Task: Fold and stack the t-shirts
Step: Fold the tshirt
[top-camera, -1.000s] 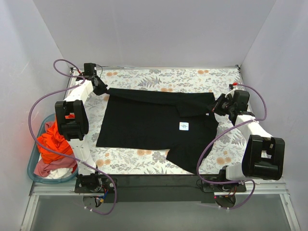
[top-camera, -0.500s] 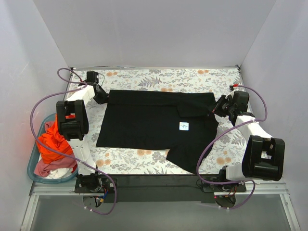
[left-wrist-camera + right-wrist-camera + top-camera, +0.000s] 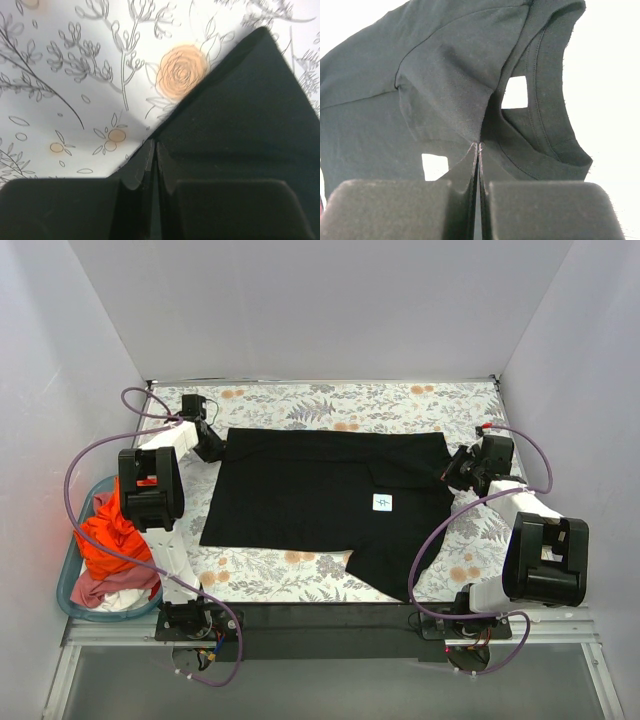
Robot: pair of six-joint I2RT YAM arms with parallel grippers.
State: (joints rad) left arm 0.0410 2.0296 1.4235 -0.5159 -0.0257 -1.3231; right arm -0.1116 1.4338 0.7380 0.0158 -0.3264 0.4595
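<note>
Floral table cover (image 3: 330, 400) fills the floor of a pale-walled booth. On it the black t-shirt (image 3: 300, 495) lies flat, long axis left to right, collar toward the right arm. A teal basket (image 3: 64, 580) off the table's left edge holds a heap of shirts (image 3: 105, 540), orange-red over pink and white. The left gripper (image 3: 218, 447) is pinched tight on the shirt's far-left corner, and the right gripper (image 3: 450, 468) is pinched tight on cloth beside the collar. The print on the small white label (image 3: 381, 502) is too small to read.
</note>
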